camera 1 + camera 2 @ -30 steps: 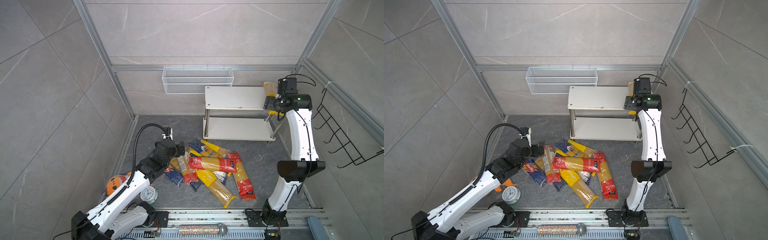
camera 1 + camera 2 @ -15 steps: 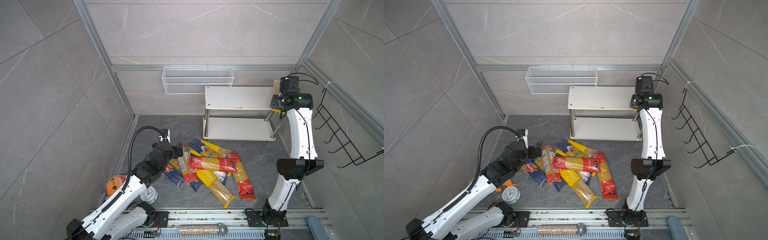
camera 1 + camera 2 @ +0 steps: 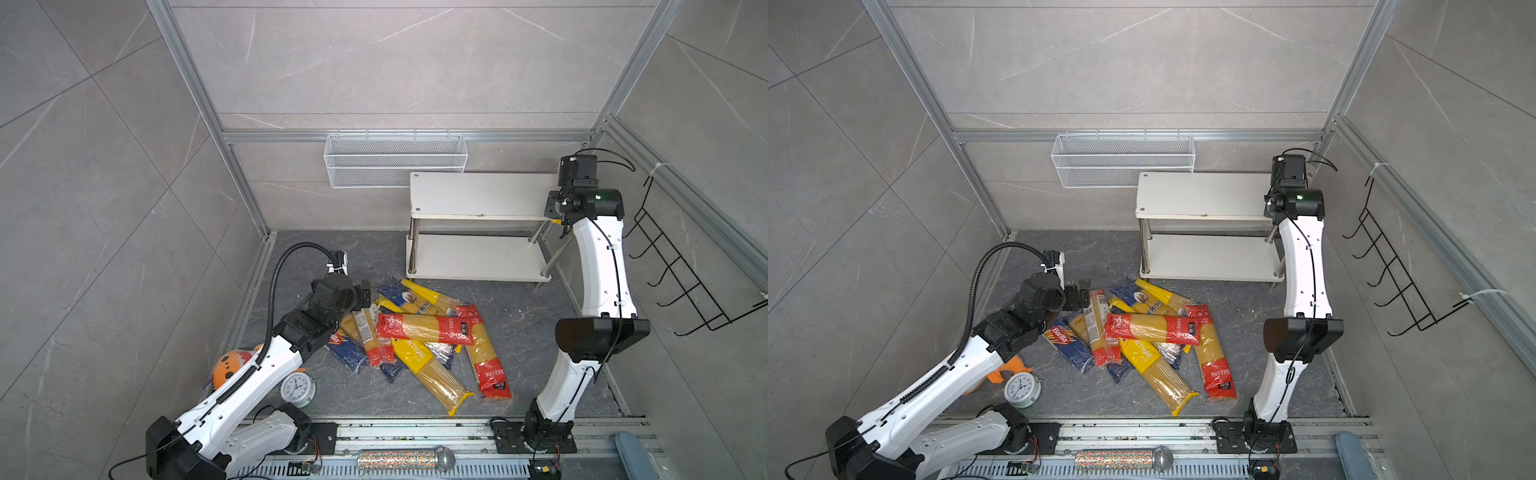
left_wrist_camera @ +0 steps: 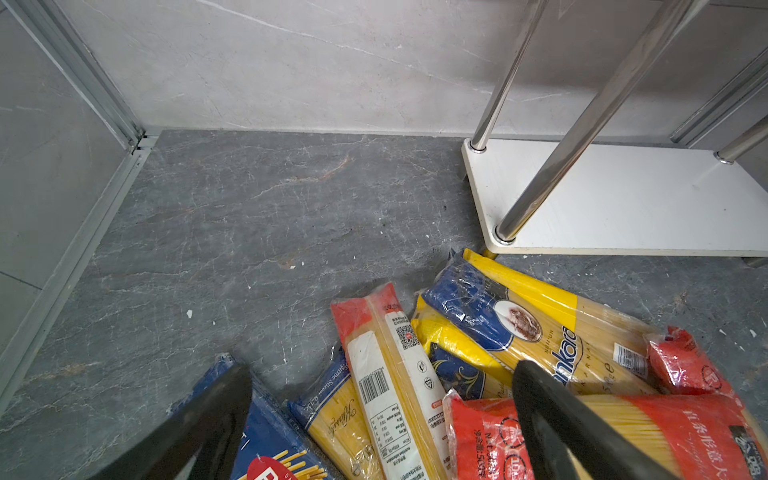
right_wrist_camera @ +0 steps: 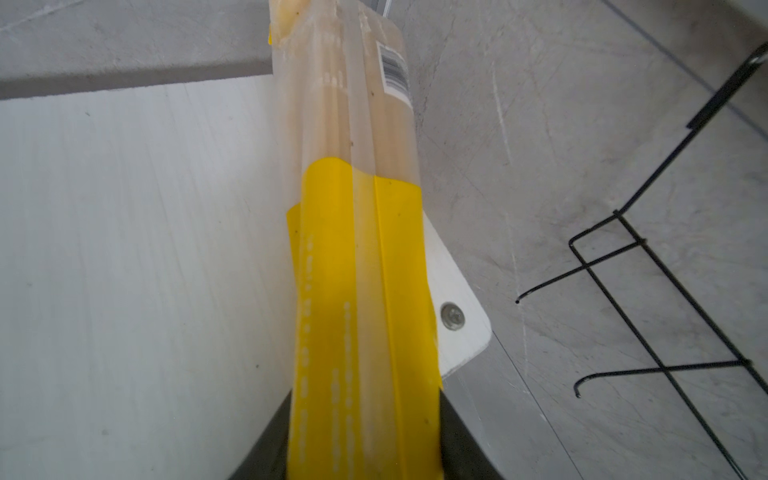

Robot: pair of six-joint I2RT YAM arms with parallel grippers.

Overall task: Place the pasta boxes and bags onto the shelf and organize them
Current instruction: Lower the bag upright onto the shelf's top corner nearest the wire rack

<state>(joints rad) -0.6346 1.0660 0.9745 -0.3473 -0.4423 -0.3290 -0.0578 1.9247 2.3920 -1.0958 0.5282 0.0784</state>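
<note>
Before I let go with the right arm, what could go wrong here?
1. The right pincer holds the yellow-banded pack right along the end edge of the shelf's top board, near its corner. Released there, it may slip off the side.
2. The open left pincer straddles the white-labelled pack, with the Barilla box and the red bag close to its fingers. Closing could catch a neighbour too.
</note>
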